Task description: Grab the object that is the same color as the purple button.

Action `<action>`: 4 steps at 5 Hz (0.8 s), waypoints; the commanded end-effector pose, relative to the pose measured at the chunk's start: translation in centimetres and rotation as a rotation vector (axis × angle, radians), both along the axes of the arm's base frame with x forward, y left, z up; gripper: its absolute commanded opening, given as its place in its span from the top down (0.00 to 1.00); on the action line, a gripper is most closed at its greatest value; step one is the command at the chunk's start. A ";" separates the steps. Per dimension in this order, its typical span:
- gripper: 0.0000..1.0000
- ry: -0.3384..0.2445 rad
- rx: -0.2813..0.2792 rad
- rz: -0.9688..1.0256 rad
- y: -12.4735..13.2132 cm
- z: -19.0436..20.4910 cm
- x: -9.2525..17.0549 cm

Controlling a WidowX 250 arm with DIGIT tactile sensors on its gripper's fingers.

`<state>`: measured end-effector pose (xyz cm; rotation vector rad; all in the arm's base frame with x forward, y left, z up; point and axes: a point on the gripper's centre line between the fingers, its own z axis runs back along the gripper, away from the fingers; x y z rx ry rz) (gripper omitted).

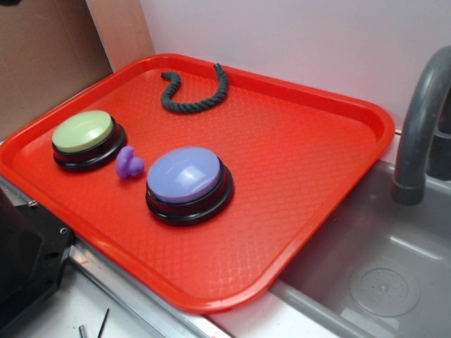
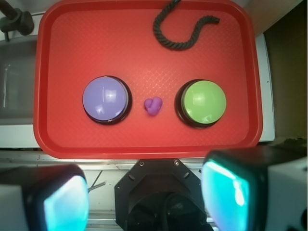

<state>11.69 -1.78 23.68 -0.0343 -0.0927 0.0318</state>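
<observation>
a red tray [image 1: 296,162] carries the purple button [image 1: 187,176] and a green button [image 1: 84,132], with a dark rope [image 1: 201,95] near its far edge. the small purple toy [image 1: 129,163] lies between the buttons. the pincer [image 2: 144,202] hangs wide open, empty.

Two blurred fingers [image 2: 226,192] with glowing teal pads frame a black robot base [image 2: 161,195] whose rounded plate carries small screws
</observation>
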 end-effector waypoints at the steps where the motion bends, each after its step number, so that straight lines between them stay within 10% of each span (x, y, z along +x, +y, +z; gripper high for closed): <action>1: 0.00 0.000 0.000 0.000 0.0 0.0 0.0; 4: 0.00 -0.021 -0.034 0.483 0.6 -2.7 1.7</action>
